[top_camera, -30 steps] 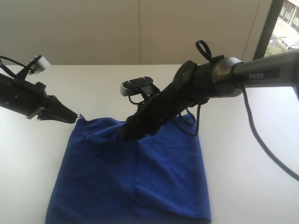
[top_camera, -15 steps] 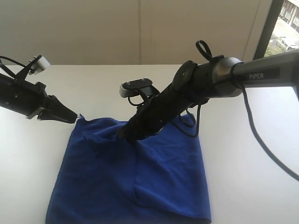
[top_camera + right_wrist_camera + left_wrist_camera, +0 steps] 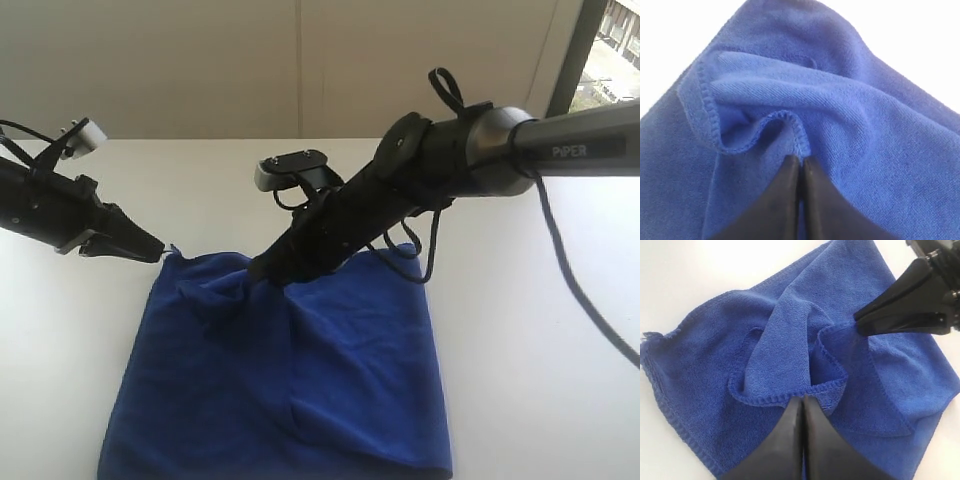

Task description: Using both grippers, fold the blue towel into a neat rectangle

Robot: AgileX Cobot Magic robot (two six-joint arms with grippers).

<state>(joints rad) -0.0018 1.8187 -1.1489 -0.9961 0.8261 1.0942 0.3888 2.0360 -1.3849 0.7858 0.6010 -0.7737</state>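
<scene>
The towel [image 3: 290, 390] lies spread on the white worktop [image 3: 530, 340], its near half flat and its far edge bunched into soft ridges. And there it goes: the right gripper [image 3: 262, 270] has just clamped down on a stitched hem fold midway along that far edge. Its arm has risen a touch, tenting the plush blue pile. The left gripper [image 3: 157, 250] stays clenched but empty near the far left corner. Only the right looks pinched on cloth now, so I'd say the fold toward the near edge can begin. It's thick, limp terry, likely to sag from the grip.
</scene>
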